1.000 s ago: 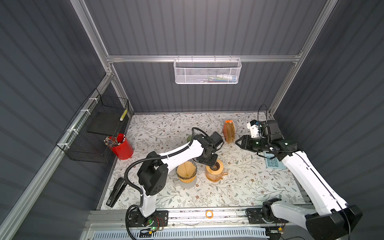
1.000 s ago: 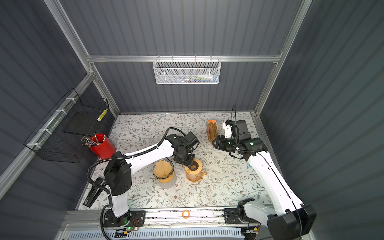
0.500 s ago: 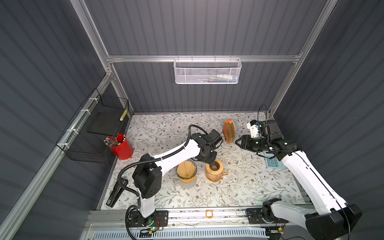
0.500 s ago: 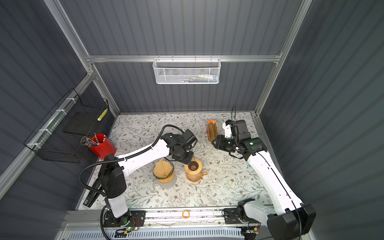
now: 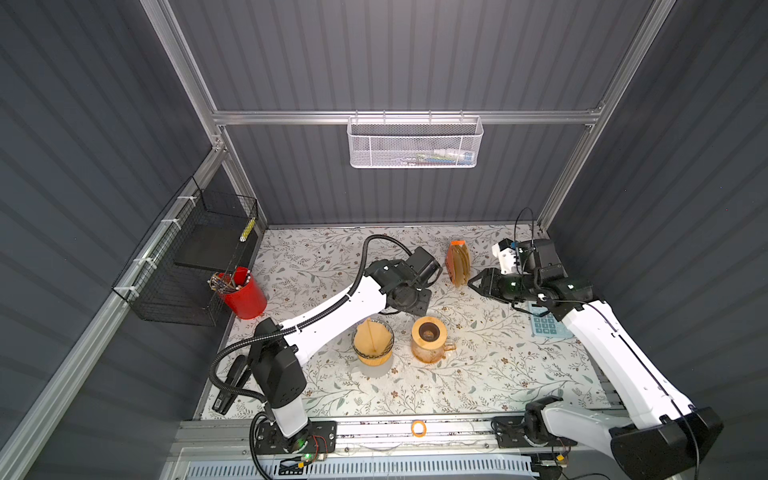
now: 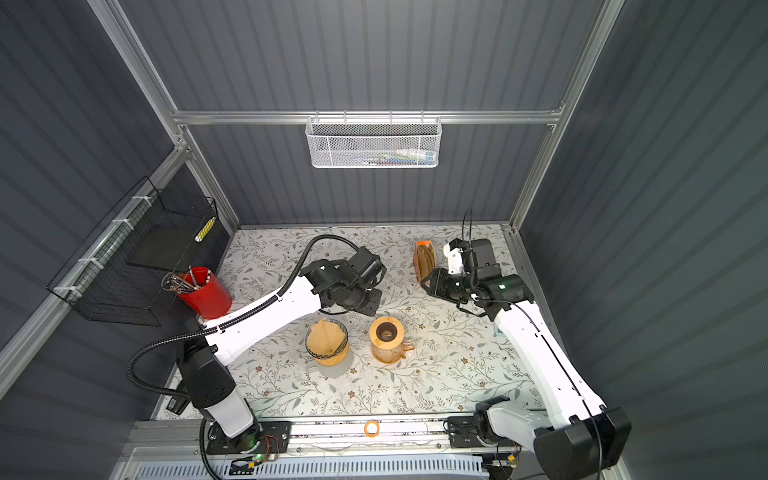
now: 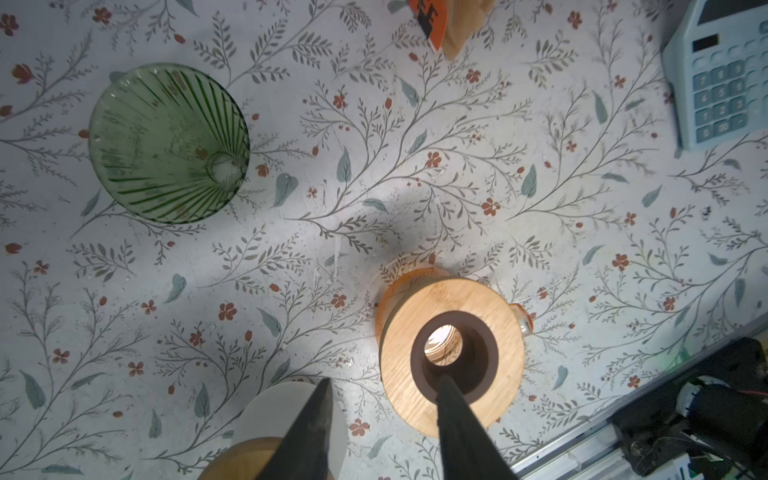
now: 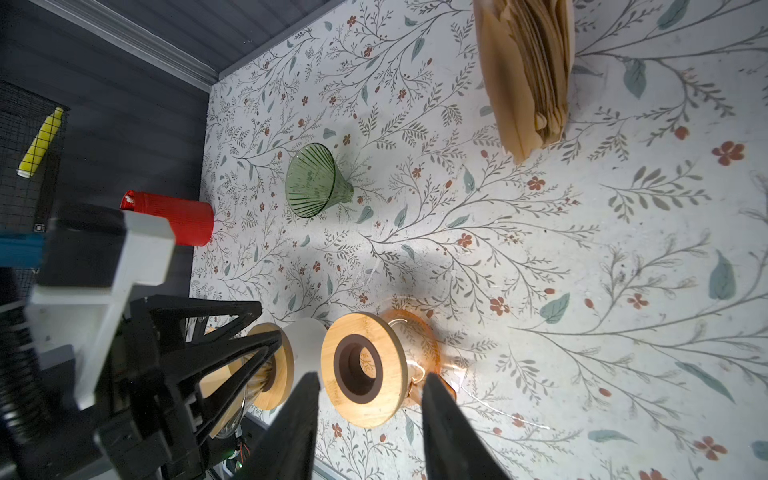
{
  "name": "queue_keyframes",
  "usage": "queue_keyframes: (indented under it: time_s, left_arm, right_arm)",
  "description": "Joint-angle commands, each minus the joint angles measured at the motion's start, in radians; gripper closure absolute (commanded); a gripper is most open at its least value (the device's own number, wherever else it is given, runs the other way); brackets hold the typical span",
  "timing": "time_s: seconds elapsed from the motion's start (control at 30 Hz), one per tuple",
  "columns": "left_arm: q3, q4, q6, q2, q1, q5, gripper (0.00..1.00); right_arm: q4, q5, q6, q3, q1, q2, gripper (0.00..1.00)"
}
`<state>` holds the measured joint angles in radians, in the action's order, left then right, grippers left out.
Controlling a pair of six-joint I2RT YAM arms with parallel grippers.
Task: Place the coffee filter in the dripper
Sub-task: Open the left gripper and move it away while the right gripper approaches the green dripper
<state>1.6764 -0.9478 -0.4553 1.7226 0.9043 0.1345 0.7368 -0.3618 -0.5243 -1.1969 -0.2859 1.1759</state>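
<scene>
Brown paper coffee filter [image 5: 371,336] seated point-down in clear glass dripper on wooden collar [image 5: 376,360], near centre of floral desk [image 5: 478,374]. Placement judged done. Left gripper [image 7: 385,378] and right gripper [image 8: 372,374] held with jaws apart, empty, clear of dripper.

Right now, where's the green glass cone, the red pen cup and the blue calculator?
Green glass cone [image 7: 158,137]: left wrist view, inner wall.
Red pen cup [image 5: 247,299]: a top view, side wall.
Blue calculator [image 7: 721,95]: left wrist view, keypad.

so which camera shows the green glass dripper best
The left wrist view: the green glass dripper is large, its ribbed inside visible. The right wrist view shows it smaller; neither top view shows it.
</scene>
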Motion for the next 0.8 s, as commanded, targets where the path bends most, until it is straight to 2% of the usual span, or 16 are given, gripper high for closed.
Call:
queue_keyframes:
  time_s: [0.0, 0.1, 0.27, 0.4, 0.77]
  left_arm:
    - [0.024, 0.036, 0.018, -0.054, -0.075, 0.002, 0.57]
    - [-0.026, 0.116, 0.005, -0.089, -0.191, -0.088, 0.57]
    - [-0.038, 0.153, 0.005, -0.116, -0.286, -0.085, 0.56]
    - [-0.131, 0.284, -0.073, -0.167, -0.378, -0.21, 0.56]
    - [-0.224, 0.402, -0.149, -0.202, -0.511, -0.405, 0.55]
  right_arm:
    - [-0.058, -0.012, -0.046, -0.01, -0.026, 0.041, 0.58]
    - [-0.068, 0.016, -0.037, -0.046, -0.079, 0.096, 0.58]
    - [-0.068, 0.065, 0.001, -0.154, -0.155, 0.219, 0.58]
    - [-0.052, 0.098, 0.033, -0.255, -0.213, 0.325, 0.58]
    - [-0.021, 0.139, 0.096, -0.406, -0.283, 0.518, 0.56]
